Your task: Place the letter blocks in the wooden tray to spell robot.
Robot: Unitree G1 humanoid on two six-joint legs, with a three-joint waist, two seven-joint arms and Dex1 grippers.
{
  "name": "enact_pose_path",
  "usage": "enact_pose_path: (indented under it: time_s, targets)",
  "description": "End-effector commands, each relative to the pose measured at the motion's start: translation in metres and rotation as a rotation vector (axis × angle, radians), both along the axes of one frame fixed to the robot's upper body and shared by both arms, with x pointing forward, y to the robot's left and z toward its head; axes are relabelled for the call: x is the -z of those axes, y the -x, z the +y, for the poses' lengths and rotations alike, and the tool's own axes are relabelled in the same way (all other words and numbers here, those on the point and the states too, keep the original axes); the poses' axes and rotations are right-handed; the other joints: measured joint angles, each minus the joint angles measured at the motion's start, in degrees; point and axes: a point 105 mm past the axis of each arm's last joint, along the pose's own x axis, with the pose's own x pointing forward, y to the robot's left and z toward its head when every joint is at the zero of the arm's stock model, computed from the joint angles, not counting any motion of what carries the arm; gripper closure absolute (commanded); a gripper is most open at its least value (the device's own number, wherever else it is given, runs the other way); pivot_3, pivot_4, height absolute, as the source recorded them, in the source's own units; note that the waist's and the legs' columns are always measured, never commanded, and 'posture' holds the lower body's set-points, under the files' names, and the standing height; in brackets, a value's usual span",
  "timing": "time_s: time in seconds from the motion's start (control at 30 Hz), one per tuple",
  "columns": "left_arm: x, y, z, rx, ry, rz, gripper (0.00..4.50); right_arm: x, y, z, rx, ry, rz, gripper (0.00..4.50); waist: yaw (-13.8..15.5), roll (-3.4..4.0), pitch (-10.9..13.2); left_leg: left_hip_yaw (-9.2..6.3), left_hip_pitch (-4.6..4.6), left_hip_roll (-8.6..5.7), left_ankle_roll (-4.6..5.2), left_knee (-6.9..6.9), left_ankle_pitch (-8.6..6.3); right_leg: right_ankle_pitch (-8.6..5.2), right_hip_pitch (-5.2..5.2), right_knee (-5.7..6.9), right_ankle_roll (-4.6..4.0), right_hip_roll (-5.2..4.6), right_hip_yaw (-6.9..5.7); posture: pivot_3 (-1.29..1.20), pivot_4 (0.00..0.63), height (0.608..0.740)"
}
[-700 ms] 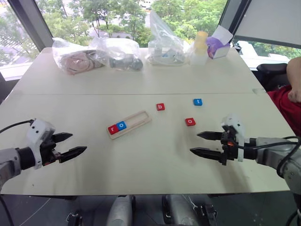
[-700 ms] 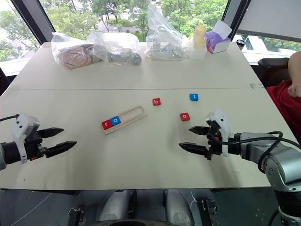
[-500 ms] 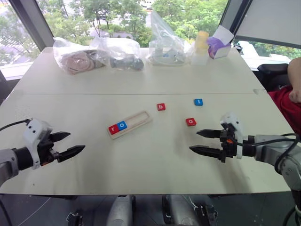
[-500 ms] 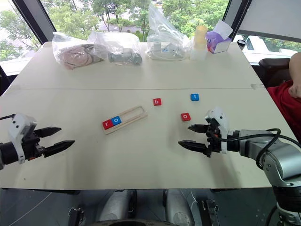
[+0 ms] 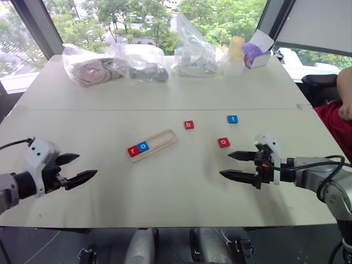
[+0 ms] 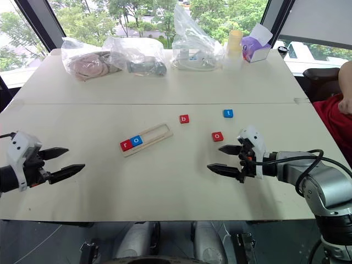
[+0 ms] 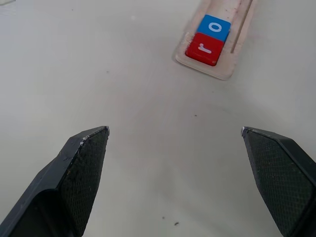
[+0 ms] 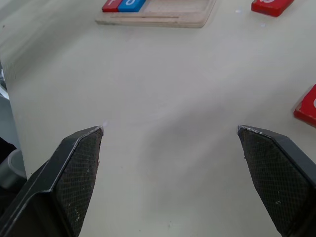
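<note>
Surface [image 5: 176,198]: pale, wide, carrying all items listed below.

Wooden tray [image 5: 152,145]: lying at an angle near the middle of the surface. Its near-left end is holding two letter blocks side by side and touching: a red r block [image 5: 133,150] at the very end and a blue o block [image 5: 143,146] next to it. The remainder of the slot is sitting bare.

Loose letter blocks, all lying flat on the surface to the right of the tray: a red b block [image 5: 188,125] just beyond the tray's far end; a blue t block [image 5: 232,119] further right; a red o block [image 5: 223,142] nearer the front, close to the right end effector.

Left end effector [image 5: 75,169]: hovering over the front left part of the surface, well apart from the tray, fingers spread wide and gripping nothing. In the left wrist view its two fingertips [image 7: 91,148] are framing bare surface, with the tray's filled end ahead.

Right end effector [image 5: 234,165]: hovering over the front right part of the surface, just in front of the red o block, fingers spread wide and gripping nothing.

Far edge of the surface: clear plastic bags [image 5: 115,63] with mixed contents, a pale yellow cup [image 5: 235,48] and a purple tissue box [image 5: 254,54].

Right margin: a person in red [image 5: 336,121] sitting beside the surface.
</note>
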Motion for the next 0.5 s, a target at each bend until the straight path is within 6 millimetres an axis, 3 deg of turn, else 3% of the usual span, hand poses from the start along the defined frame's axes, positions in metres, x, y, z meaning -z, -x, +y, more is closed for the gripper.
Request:
enact_pose_path:
  time_s: [0.03,0.2,0.3,0.5]
  targets:
    - [-0.014,-0.011,-0.008,0.105,-0.075,-0.036,0.00,-0.011,0.000,0.011,-0.057,-0.004,-0.035,0.02,0.03,0.04,0.02,0.01,0.00,0.00,0.00,0.00,0.00,0.00,0.00,0.00,0.00,-0.01,-0.01,0.00,0.150,0.740]
    - [0.004,-0.033,-0.026,0.236,-0.107,0.007,0.00,-0.012,0.003,0.041,-0.148,-0.023,-0.057,0.02,-0.06,0.08,0.04,0.32,0.00,0.00,0.00,-0.05,0.00,0.00,-0.08,-0.01,0.00,-0.20,-0.02,0.00,0.150,0.740]
    - [0.024,-0.051,-0.050,0.299,-0.082,0.014,0.00,-0.012,-0.003,0.058,-0.133,-0.038,-0.110,0.02,-0.01,0.07,0.04,0.46,-0.03,0.00,0.01,-0.09,0.00,0.02,-0.17,0.03,0.04,-0.18,-0.03,0.00,0.150,0.740]
    - [0.046,-0.073,-0.074,0.301,-0.106,-0.029,0.00,-0.005,-0.004,0.072,-0.106,-0.034,-0.143,0.02,-0.03,0.01,0.05,0.59,-0.15,-0.03,0.03,0.04,0.01,0.12,-0.30,0.19,0.31,-0.06,-0.02,0.00,0.150,0.740]
